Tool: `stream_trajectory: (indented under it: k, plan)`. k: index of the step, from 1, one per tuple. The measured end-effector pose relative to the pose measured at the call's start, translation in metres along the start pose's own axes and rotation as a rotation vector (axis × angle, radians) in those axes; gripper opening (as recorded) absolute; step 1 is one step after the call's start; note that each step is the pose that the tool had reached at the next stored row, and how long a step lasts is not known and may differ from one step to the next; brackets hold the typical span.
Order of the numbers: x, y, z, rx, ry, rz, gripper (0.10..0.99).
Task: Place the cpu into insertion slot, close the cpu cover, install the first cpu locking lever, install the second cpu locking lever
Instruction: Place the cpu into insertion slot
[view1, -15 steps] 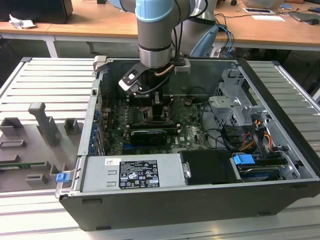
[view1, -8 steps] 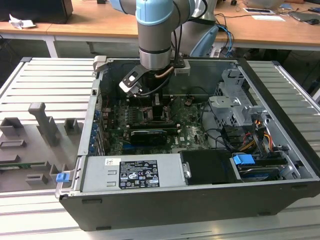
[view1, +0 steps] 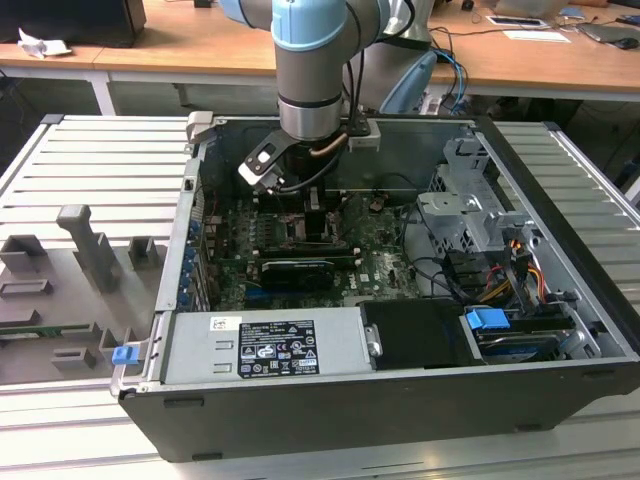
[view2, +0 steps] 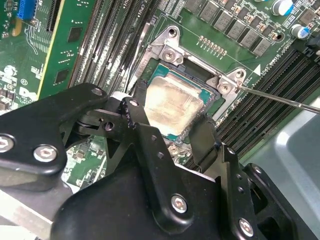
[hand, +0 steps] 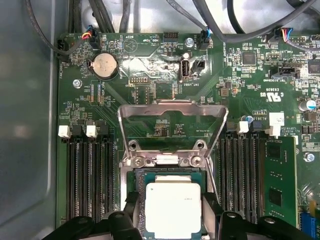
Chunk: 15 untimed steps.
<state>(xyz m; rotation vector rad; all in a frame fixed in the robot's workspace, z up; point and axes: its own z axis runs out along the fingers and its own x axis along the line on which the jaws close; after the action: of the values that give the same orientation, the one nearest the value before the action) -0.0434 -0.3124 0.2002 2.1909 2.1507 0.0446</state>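
While the robot arm is reaching down into the open computer case (view1: 300, 420), the gripper (view1: 310, 215) is hanging low over the green motherboard (hand: 150, 85). Both wrist views are showing the cpu (view2: 172, 107) (hand: 172, 210) lying flat, silver top up, inside the insertion slot (hand: 141, 175). The black jaws are sitting on two opposite sides of the chip, and they are wide open, so the gripper (view2: 170, 125) (hand: 172, 202) is not gripping the cpu as it is resting in the socket.

The cpu cover (hand: 172, 103) is standing raised on its hinge just beyond the slot, leaving the chip uncovered. In the second wrist view a thin locking lever (view2: 280, 99) is slanting away from one corner of the socket's metal rim. Long black memory slots (hand: 90, 175) are running along both sides of the socket, and a coin cell battery (hand: 103, 65) is sitting further up the board.

In the exterior view, a grey power supply (view1: 270, 345) is lying along the near wall of the case, and the case is resting on a ribbed metal desk (view1: 80, 150).
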Motion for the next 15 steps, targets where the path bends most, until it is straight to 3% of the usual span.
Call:
stream_trajectory:
  k: [6,15]
  plan:
    - [0.0026,-0.0002,0.0012,0.0,0.0067,0.001,0.612]
    - [0.0027,0.0002,-0.0008,0.0,0.0055,0.001,0.612]
